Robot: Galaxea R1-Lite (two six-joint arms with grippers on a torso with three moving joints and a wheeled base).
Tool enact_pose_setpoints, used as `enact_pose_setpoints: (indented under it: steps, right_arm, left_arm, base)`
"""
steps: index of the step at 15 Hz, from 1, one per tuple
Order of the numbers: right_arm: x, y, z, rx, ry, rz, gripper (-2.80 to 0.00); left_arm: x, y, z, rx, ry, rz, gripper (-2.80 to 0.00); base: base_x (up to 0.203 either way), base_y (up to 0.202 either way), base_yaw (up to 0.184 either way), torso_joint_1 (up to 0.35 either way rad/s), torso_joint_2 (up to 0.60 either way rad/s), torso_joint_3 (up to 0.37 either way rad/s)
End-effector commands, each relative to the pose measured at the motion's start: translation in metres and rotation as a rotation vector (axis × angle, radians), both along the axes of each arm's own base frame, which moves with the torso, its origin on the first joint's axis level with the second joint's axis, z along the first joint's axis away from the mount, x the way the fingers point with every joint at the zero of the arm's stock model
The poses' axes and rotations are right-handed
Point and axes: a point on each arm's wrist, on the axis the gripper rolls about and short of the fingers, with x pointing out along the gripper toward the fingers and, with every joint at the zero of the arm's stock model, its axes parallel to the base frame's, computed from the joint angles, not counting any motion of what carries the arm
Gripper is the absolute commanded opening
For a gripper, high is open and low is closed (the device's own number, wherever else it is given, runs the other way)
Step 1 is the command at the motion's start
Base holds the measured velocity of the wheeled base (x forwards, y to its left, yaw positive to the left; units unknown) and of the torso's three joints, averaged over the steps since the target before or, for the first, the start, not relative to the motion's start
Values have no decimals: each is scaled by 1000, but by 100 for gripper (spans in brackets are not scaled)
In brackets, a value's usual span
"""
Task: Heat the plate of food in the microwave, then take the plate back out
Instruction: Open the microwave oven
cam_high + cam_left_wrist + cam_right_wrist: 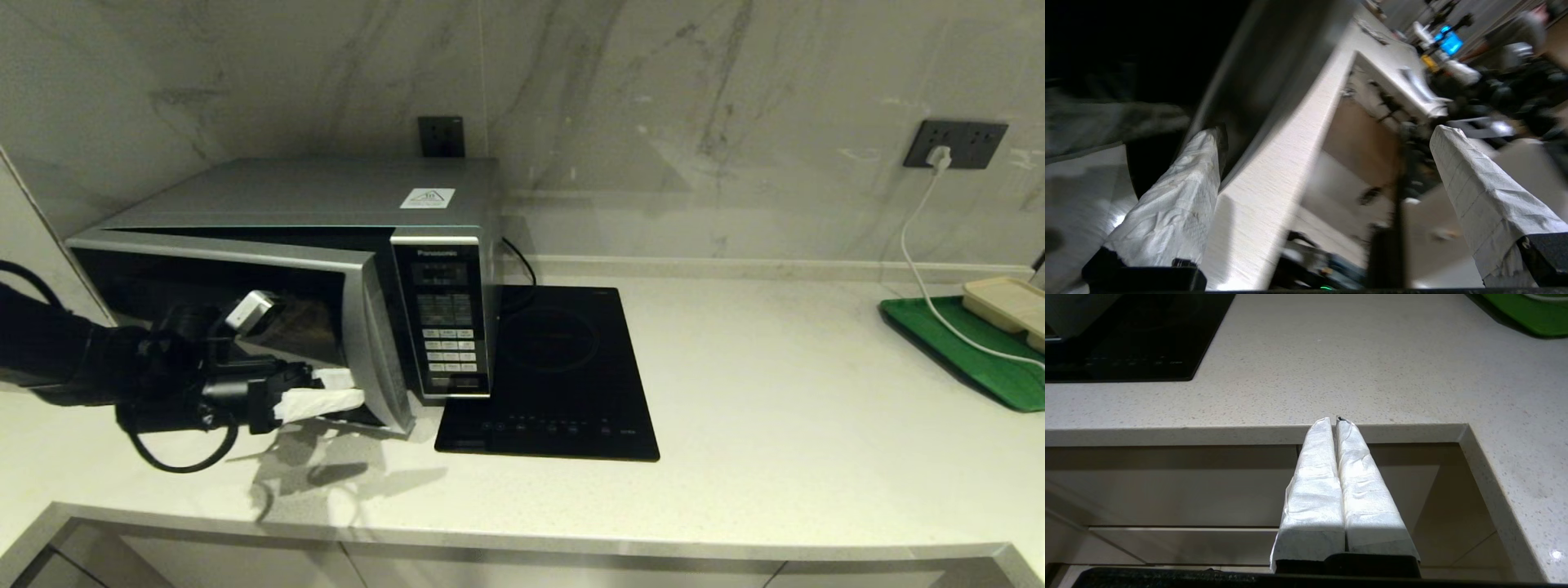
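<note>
The silver microwave (pixel 326 196) stands at the counter's left, its dark glass door (pixel 245 273) swung partly outward. The curved silver handle (pixel 384 351) is on the door's free edge. My left gripper (pixel 351 390) is low in front of the door, near the handle's bottom end. In the left wrist view the left gripper (pixel 1325 134) is open, one wrapped finger (pixel 1180 196) lying against the door's silver edge (pixel 1265 73), with nothing held. The right gripper (pixel 1334 420) is shut and empty, parked below the counter's front edge. The plate of food is out of view.
A flat black induction hob (pixel 555 376) lies right beside the microwave. At the far right a green tray (pixel 963 351) carries a beige rectangular tray (pixel 1008 302), and a white cable (pixel 922 245) runs down from a wall socket. The pale counter (pixel 775 392) stretches between them.
</note>
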Motion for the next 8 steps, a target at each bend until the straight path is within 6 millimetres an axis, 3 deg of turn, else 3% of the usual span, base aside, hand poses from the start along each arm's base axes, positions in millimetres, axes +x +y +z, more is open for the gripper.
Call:
enact_pose_setpoints:
  steps: [1,5,8]
  right_arm:
    - [0,0,0,0,2,0,-280]
    - [0,0,0,0,1,0,-280]
    - [0,0,0,0,2,0,-280]
  left_arm:
    - [-38,20,7,-40,64,70,0]
    - [-40,40,-1,59,62,175,0]
    - [-74,58,22,87,-18,278,0]
  base:
    - [0,0,0,0,0,0]
    - [0,0,0,0,0,0]
    - [0,0,0,0,0,0]
